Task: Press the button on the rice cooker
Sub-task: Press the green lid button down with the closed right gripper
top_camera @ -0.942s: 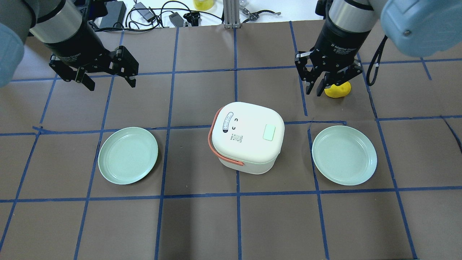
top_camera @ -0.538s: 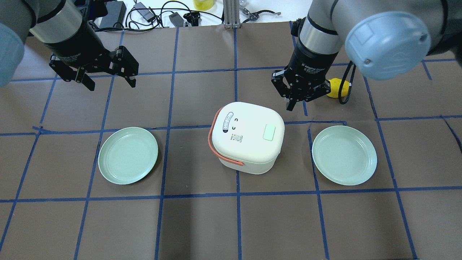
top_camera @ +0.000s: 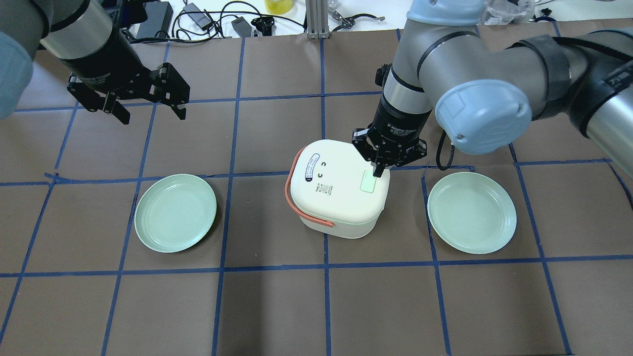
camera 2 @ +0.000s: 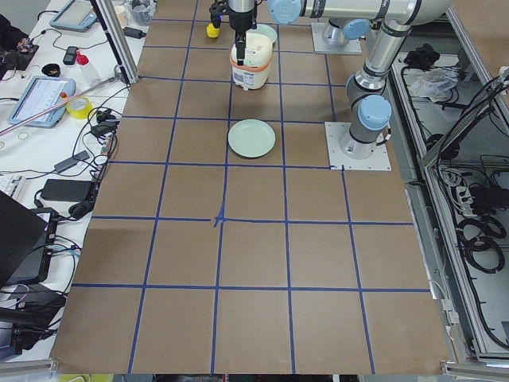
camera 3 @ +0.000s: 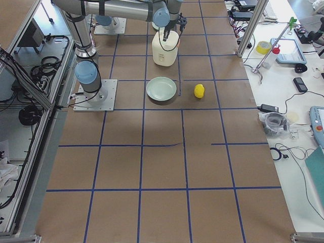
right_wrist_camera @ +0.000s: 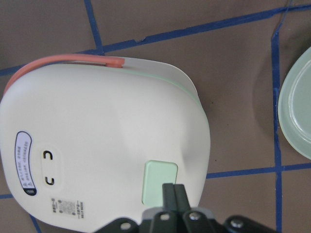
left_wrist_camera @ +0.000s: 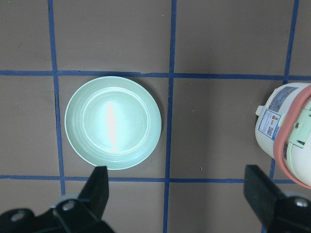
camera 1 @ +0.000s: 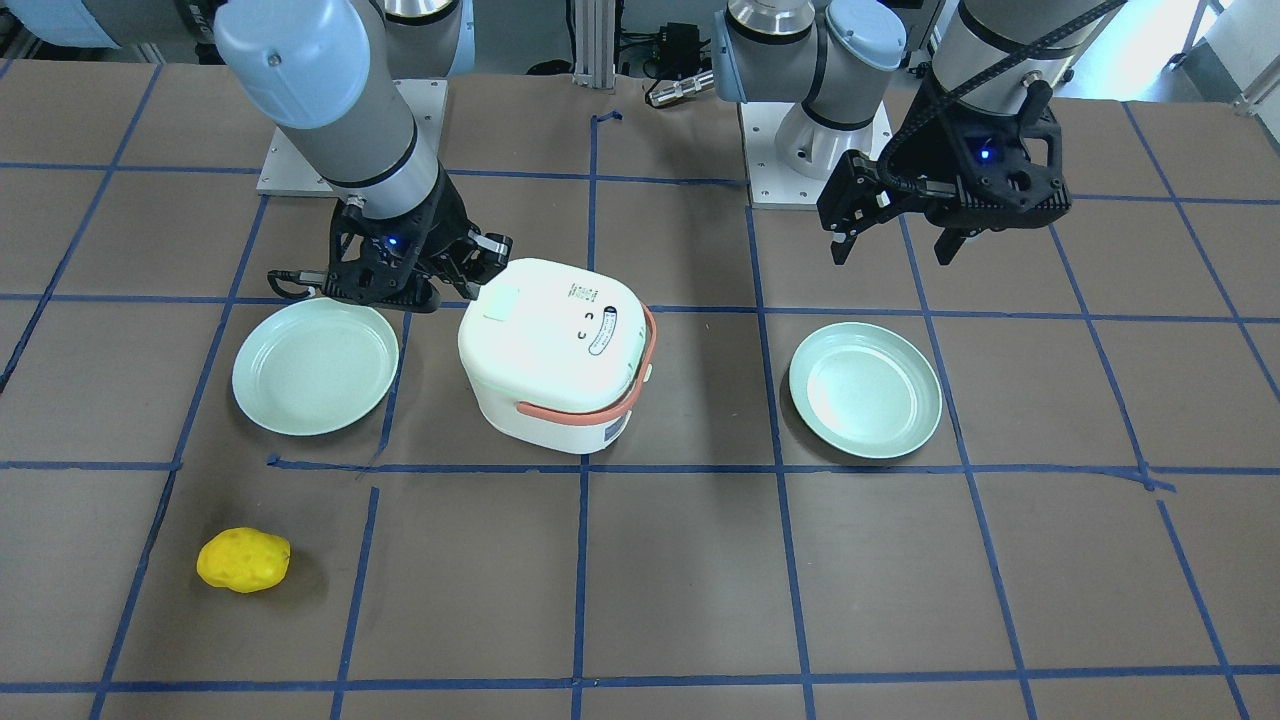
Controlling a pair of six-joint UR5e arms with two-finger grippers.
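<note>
The white rice cooker (top_camera: 336,190) with a salmon handle stands mid-table, also in the front view (camera 1: 555,350). Its pale green button (top_camera: 368,181) is on the lid's right side and shows in the right wrist view (right_wrist_camera: 160,182). My right gripper (top_camera: 377,170) is shut and empty. Its tips point down at the button's far edge, as in the right wrist view (right_wrist_camera: 174,191). I cannot tell whether they touch it. My left gripper (top_camera: 151,113) is open and empty, hanging high over the far left of the table, on the right in the front view (camera 1: 893,250).
One pale green plate (top_camera: 175,212) lies left of the cooker and another (top_camera: 472,212) lies right of it. A yellow lumpy object (camera 1: 243,560) sits on the far right side, hidden behind my right arm in the overhead view. Cables lie beyond the far edge.
My right gripper has moved from beside the yellow object to over the cooker's button, and its jaws have closed. The left arm has not moved.
</note>
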